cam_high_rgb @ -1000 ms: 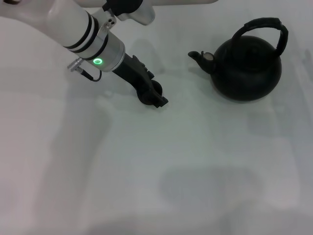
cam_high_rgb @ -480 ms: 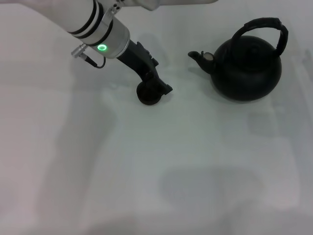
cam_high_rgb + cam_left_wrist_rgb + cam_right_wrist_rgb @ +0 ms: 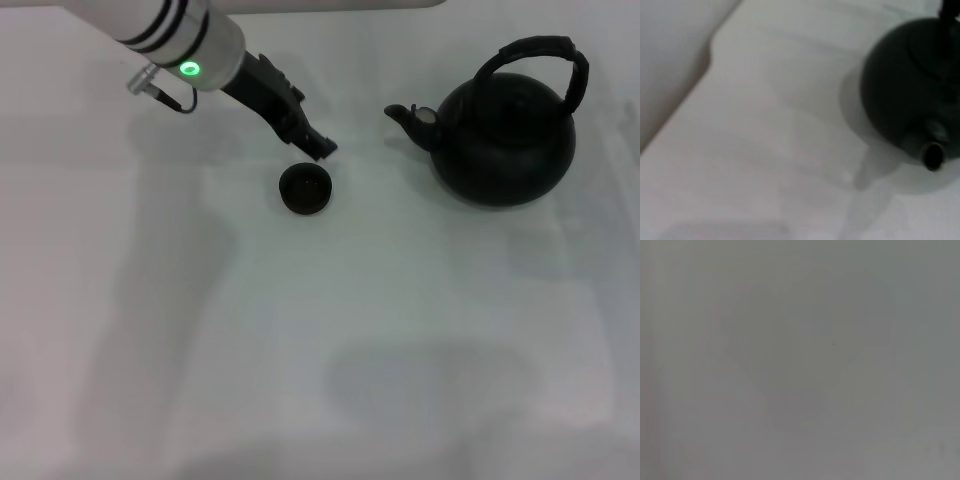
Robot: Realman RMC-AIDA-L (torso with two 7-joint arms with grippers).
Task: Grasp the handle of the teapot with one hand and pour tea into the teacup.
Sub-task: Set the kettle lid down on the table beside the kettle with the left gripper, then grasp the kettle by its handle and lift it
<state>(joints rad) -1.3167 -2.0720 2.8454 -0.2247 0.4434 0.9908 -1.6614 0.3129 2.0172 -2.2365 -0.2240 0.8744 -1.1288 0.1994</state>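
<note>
On the white desk [image 3: 400, 330] you see the largest thing first: the teapot [image 3: 505, 140], standing upright at the far right side. Its handle [image 3: 540, 55] arches over the top, and nothing touches it. Its spout [image 3: 408, 116] points to the left, toward the cup. From the left wrist camera you also see the teapot [image 3: 910, 90] with the open mouth of the spout [image 3: 933, 155].

Next is your left arm [image 3: 165, 35], which enters from the far left corner with a green light on its wrist. Its gripper [image 3: 318, 147] hangs just behind the cup, apart from it. You cannot tell if the jaws are released or clenched, but they grasp nothing.

Smallest is the cup [image 3: 305, 188], standing alone on the desk, left of the spout and well apart from the teapot.
</note>
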